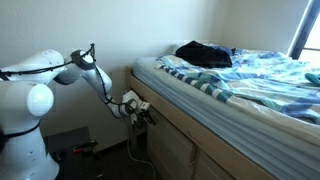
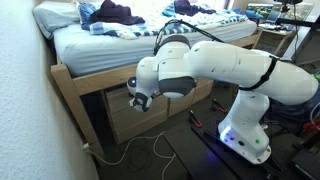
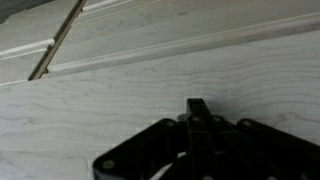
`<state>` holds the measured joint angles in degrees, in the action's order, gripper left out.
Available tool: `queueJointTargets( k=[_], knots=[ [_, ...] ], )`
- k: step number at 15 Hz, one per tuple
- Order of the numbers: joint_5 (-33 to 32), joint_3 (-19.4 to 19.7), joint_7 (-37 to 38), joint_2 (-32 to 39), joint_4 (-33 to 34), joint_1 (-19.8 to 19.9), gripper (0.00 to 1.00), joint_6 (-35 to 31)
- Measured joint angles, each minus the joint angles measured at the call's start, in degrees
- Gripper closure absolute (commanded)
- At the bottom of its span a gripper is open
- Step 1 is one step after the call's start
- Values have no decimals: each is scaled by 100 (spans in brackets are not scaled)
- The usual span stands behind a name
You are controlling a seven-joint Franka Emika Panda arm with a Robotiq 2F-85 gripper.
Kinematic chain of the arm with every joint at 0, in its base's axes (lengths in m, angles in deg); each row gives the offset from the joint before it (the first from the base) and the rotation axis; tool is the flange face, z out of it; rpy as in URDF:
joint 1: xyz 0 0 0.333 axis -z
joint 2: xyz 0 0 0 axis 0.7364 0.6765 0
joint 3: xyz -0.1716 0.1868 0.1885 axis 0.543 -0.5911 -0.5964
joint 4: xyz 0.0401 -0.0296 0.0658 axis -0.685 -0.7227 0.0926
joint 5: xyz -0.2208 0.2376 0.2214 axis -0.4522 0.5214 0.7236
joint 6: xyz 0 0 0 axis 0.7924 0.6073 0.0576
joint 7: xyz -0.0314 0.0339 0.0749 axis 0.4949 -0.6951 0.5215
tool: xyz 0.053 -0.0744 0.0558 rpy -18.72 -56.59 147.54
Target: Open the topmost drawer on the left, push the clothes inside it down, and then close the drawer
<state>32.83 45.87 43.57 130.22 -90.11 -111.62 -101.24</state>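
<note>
- One gripper [image 3: 198, 138] is being seen as a black shape at the bottom edge of the wrist view. Its fingertips are being held together there, and nothing is being seen in its hold.
- One pale wood panel [image 3: 150, 70] is filling the rest of the wrist view, just beyond the gripper. Whether it is being touched cannot be told. One dark seam [image 3: 58, 42] is running across the panel's upper left corner.
- One white arm [image 2: 215, 65] is being reached from its base [image 2: 245, 135] toward the side of the bed frame [image 1: 178, 118], with the gripper [image 2: 140, 100] being held just beside a drawer front [image 2: 120, 120] under the mattress.
- That drawer front is lying flush with the frame, apparently closed. The number of drawers cannot be counted surely.
- One light cable [image 2: 150, 150] is being trailed over the floor below the drawer front.
- One blue striped spread [image 1: 260, 75] is covering the mattress.
- One heap of dark clothes [image 1: 205, 53] is lying on top of the spread, well apart from the gripper.
- One pillow [image 2: 55, 15] is being shown at the bed's far end in an exterior view.
</note>
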Motion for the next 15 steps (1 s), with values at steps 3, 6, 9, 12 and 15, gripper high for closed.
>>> queueJointTargets(
  k=[3,6,9,12,15],
  knots=[
    [0,70,252,125,114,-11,100,-21],
    [0,172,521,333,306,-3,100,-44],
    [0,304,612,566,574,54,100,-44],
    [-2,389,608,711,790,143,100,-43],
    [-178,368,370,678,789,153,100,-32]
  ],
)
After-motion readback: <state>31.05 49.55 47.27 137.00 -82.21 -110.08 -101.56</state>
